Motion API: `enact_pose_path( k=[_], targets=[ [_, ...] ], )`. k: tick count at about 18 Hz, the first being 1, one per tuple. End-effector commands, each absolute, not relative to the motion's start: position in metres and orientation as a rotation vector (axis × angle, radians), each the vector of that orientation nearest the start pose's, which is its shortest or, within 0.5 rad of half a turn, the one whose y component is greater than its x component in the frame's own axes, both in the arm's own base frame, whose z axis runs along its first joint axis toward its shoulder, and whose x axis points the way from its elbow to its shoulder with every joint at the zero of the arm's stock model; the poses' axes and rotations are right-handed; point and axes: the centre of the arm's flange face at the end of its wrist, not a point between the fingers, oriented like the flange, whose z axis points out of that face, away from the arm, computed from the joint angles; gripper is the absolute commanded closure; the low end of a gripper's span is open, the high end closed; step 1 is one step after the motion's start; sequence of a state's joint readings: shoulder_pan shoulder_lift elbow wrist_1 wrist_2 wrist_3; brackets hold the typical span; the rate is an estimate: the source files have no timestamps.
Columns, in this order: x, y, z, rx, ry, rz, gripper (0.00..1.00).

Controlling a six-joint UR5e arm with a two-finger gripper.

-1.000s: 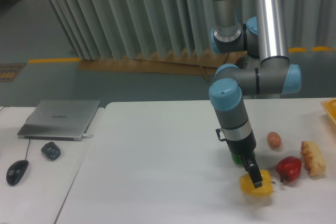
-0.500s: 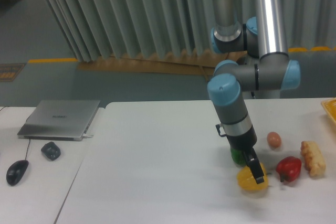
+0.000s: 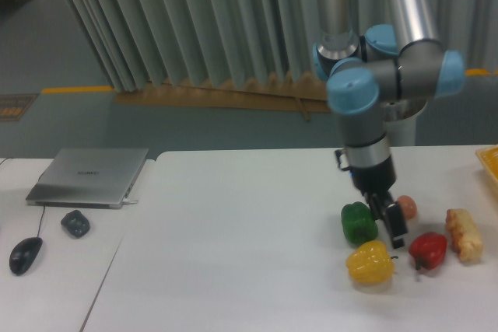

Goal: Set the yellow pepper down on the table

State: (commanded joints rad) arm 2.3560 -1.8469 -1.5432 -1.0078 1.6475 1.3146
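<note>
the yellow pepper (image 3: 370,263) now sits by itself on the table (image 3: 233,239), low and toward the right, with nothing touching it. half a second ago the gripper (image 3: 394,227) was down on top of it, dark fingers over the pepper's crown; now the arm has lifted and swung up and to the right, and the fingers hang above the gap between the green pepper (image 3: 359,223) and the red pepper (image 3: 428,250), clear of the yellow one. the pepper has settled a touch left of where it was a second ago, and the green pepper, earlier mostly hidden behind the wrist, is fully in view just above it. the gripper carries nothing, so it has let go; from this angle the fingers overlap into one dark shape, so how wide they stand apart is hard to read, but they look parted rather than pressed together. by the look of it the placing is done: the pepper rests upright on its lobes, stable, near but not touching its green neighbour. an egg (image 3: 407,207) lies just behind the fingers and a pale ridged item (image 3: 464,235) sits at the far right. on the smaller desk to the left are a laptop (image 3: 87,176) and a mouse (image 3: 25,254).
</note>
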Motion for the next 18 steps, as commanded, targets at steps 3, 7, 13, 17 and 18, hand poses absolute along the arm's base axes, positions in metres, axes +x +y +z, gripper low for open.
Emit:
enact_pose_path(
  k=[3, 7, 13, 17, 18],
  targets=[
    [-0.387, 0.504, 0.416, -2.945, 0.673, 0.489, 0.0],
    [-0.443, 0.448, 0.408, -3.014, 0.802, 0.376, 0.0],
    [-0.485, 0.384, 0.401, -3.04, 0.875, 0.174, 0.0],
    [-0.489, 0.378, 0.419, -3.042, 0.873, 0.167, 0.0],
    [-0.49, 0.377, 0.419, -3.049, 0.873, 0.15, 0.0]
  ],
)
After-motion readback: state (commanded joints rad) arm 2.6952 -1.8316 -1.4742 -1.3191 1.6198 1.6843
